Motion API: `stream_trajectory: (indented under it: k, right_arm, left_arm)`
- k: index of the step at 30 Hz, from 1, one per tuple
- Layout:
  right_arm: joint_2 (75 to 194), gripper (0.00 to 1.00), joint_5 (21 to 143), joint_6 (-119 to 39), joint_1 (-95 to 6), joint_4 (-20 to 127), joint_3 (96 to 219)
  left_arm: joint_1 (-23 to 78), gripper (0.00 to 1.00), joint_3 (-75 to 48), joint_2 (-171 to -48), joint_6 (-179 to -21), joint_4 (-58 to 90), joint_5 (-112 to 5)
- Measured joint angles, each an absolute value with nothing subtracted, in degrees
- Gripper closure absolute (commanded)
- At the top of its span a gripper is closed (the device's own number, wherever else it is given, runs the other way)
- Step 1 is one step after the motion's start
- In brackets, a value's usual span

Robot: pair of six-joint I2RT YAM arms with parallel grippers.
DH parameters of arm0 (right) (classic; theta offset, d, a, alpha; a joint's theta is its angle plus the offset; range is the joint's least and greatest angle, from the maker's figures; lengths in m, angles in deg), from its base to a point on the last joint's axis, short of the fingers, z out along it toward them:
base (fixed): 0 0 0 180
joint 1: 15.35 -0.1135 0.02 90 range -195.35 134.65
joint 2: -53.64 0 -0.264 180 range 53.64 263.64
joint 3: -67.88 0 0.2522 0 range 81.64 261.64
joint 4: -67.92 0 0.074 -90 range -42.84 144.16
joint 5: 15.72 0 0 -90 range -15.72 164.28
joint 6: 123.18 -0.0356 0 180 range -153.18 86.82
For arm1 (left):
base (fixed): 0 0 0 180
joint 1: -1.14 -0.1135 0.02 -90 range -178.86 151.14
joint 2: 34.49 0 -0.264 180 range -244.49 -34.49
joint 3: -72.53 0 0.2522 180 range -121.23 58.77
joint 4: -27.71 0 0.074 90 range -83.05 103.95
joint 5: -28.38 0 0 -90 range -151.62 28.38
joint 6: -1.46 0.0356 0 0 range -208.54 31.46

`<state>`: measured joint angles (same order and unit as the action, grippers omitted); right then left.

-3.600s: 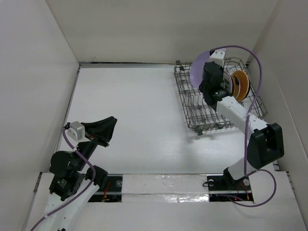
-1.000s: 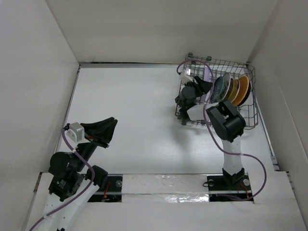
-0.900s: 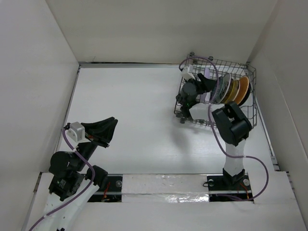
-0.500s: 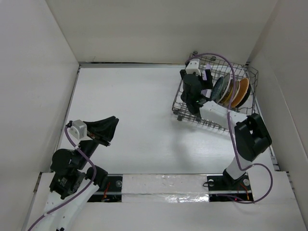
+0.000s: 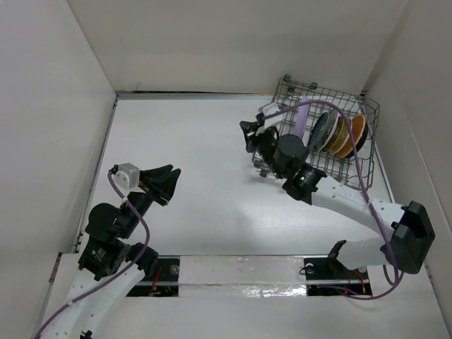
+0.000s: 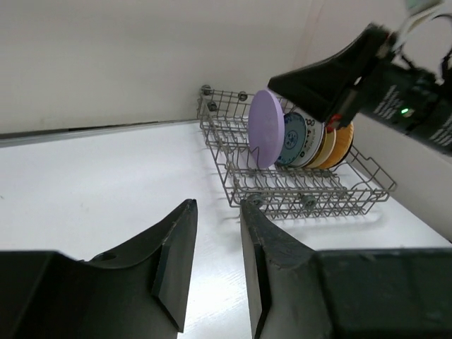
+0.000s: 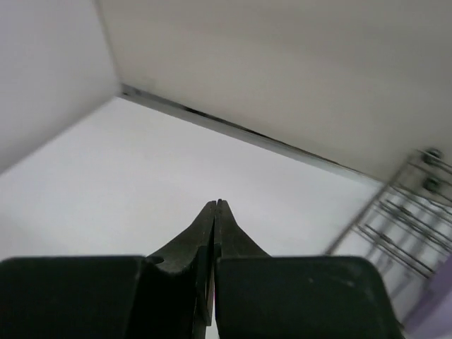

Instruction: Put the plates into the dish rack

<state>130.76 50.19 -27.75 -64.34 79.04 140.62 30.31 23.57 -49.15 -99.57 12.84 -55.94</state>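
The left gripper [image 5: 167, 185] is held well left of the dish rack [image 5: 326, 90], its fingers [image 6: 176, 247] slightly apart and empty. The right gripper [image 5: 248, 135] is seen just off the rack's left side, fingers pressed together. Within the rack, the lavender plate [image 5: 302, 121], teal plate [image 5: 320, 131], yellow plate [image 5: 339, 134] and orange plate [image 5: 355, 134] are stood upright in a row.

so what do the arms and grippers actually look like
The left arm and right arm have white links with black joint housings, and a purple cable loops along each. The left gripper and right gripper have matte black, wedge-shaped fingers tapering to thin tips. A small white box sits at each wrist.
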Motion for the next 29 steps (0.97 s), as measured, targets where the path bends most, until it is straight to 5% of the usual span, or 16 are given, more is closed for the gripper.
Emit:
stream_trajectory:
  k: [6, 11, 15, 25, 29]
  right_arm:
    - [125.03, 0.98, 64.57, -33.28, -64.29, 83.3, 134.26]
    - [124.64, 0.72, 70.25, -37.22, -64.29, 86.41, 124.69]
    - [126.98, 0.58, 71.78, -41.26, -64.29, 88.0, 120.58]
    - [130.78, 0.54, 75.91, -49.83, -64.29, 96.66, 112.86]
    - [131.79, 0.54, 78.03, -51.73, -64.56, 99.74, 112.89]
  left_arm:
    - [30.31, 0.59, 23.57, -53.23, -99.39, 12.93, -56.31]
    - [30.31, 0.33, 23.59, -57.52, -99.22, 13.41, -57.21]
    - [30.28, 0.23, 23.96, -60.67, -99.11, 14.57, -58.61]
    - [28.82, 0.02, 26.48, -66.04, -98.95, 17.41, -62.15]
    - [28.73, 0.01, 26.48, -69.71, -99.04, 17.87, -62.48]
